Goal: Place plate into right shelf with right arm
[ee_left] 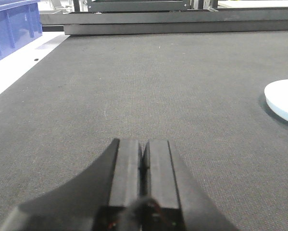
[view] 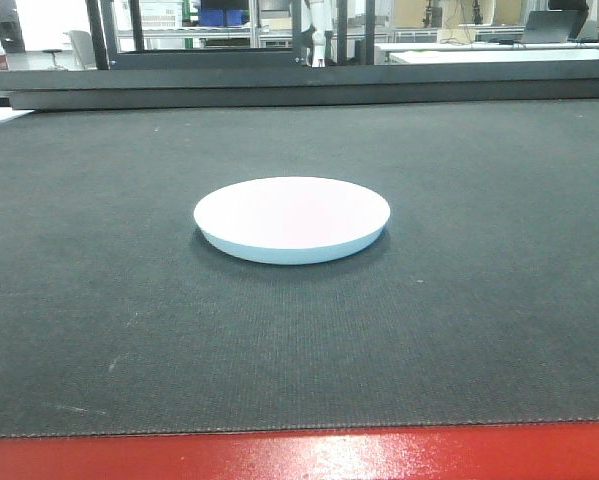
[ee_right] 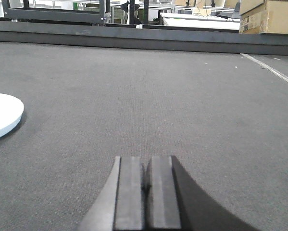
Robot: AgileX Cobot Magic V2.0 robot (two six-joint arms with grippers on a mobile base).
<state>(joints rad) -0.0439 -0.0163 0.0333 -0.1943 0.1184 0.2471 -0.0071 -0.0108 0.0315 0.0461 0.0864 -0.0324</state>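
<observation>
The white plate (view: 291, 217) lies flat on the dark grey mat in the middle of the front view. Its edge shows at the right of the left wrist view (ee_left: 284, 98) and at the left of the right wrist view (ee_right: 2, 114). My left gripper (ee_left: 143, 147) is shut and empty, low over the mat, left of the plate. My right gripper (ee_right: 147, 163) is shut and empty, low over the mat, right of the plate. Neither arm shows in the front view. The right shelf is out of view.
A blue crate (ee_left: 11, 26) stands on a white surface at the far left. A dark raised rail (view: 309, 92) runs along the mat's far edge. A red strip (view: 299, 455) borders the near edge. Cardboard boxes (ee_right: 269, 14) stand far right.
</observation>
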